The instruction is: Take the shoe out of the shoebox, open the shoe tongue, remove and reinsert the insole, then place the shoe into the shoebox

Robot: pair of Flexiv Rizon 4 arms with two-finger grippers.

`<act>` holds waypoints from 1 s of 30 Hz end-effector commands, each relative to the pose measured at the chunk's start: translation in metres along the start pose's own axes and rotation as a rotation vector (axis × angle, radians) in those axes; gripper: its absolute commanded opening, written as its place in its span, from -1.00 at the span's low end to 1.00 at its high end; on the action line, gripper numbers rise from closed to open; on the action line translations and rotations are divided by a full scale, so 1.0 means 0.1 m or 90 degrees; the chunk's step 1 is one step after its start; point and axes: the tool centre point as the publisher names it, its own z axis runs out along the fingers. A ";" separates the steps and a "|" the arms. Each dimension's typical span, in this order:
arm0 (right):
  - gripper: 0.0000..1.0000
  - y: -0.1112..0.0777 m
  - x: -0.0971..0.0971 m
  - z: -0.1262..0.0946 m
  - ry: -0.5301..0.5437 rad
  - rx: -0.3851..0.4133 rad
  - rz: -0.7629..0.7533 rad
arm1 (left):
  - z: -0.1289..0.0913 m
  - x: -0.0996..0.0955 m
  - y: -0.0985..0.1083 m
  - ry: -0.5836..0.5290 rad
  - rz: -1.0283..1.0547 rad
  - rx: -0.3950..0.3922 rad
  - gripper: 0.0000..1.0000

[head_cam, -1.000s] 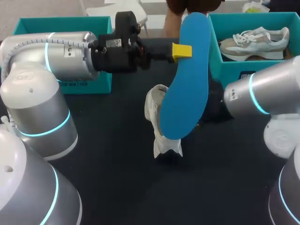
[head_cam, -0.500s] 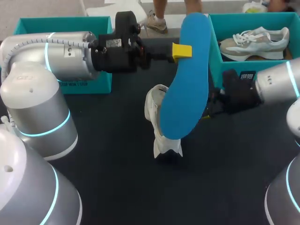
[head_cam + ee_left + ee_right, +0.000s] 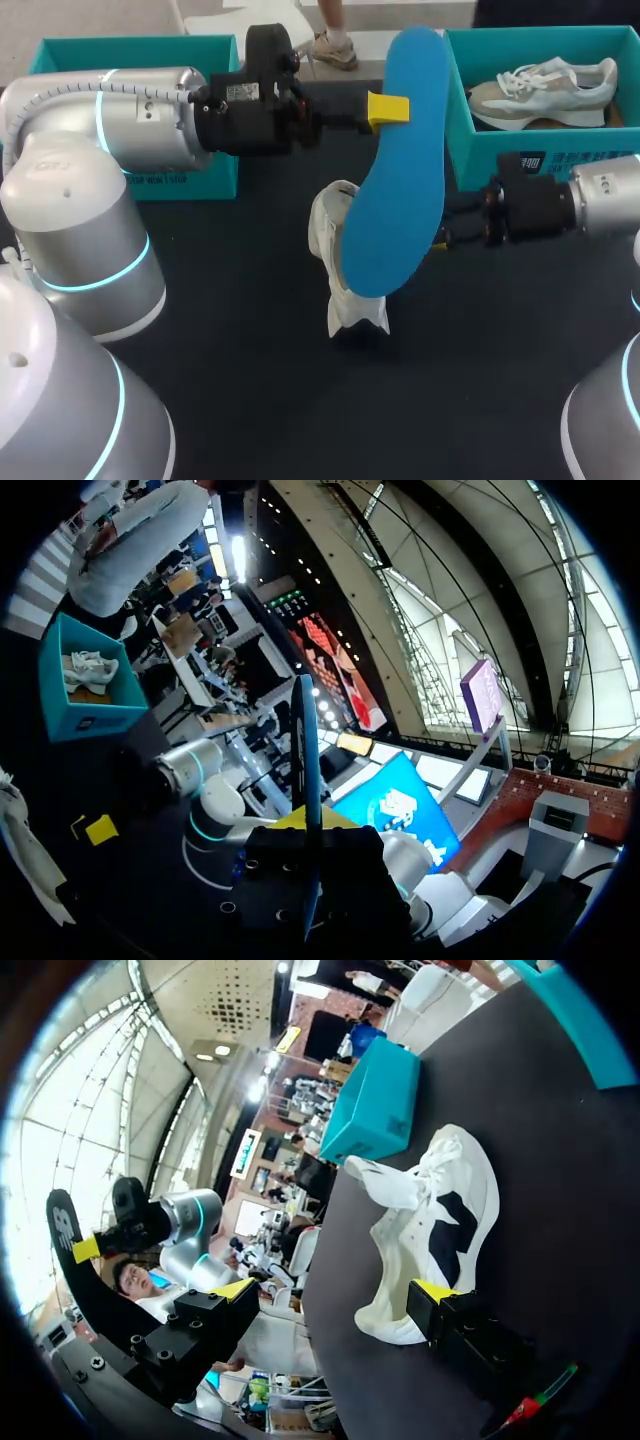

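Observation:
My left gripper (image 3: 388, 108) is shut on the upper part of a blue insole (image 3: 400, 170), holding it upright above the table. In the left wrist view the insole (image 3: 308, 770) runs edge-on between the fingers. A white shoe (image 3: 342, 250) lies on the dark table just behind the insole's lower end. My right gripper (image 3: 450, 232) stands open to the right of the insole, low over the table. In the right wrist view the shoe (image 3: 430, 1225) lies just ahead of the open right gripper (image 3: 335, 1290), its tongue pulled out. The insole's dark underside (image 3: 75, 1260) shows beyond.
A teal shoebox (image 3: 470, 140) at the back right holds a grey and white shoe (image 3: 545, 85). Another teal box (image 3: 130, 55) stands at the back left behind my left arm. The dark table (image 3: 260, 400) stretches in front of the shoe.
My right arm has risen a little and drawn back to the right, away from the shoe and insole. The left arm and the insole have not moved.

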 end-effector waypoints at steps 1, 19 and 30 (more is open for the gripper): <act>1.00 0.00 -0.01 0.03 0.009 -0.004 0.033 | 0.00 0.00 0.02 -0.002 0.000 0.000 -1.00; 1.00 0.21 0.60 -0.12 0.062 0.068 0.085 | 0.00 0.00 0.02 -0.002 0.000 0.000 -1.00; 1.00 0.22 0.60 -0.12 0.066 0.070 0.090 | 0.00 0.00 0.02 -0.002 0.000 0.000 -1.00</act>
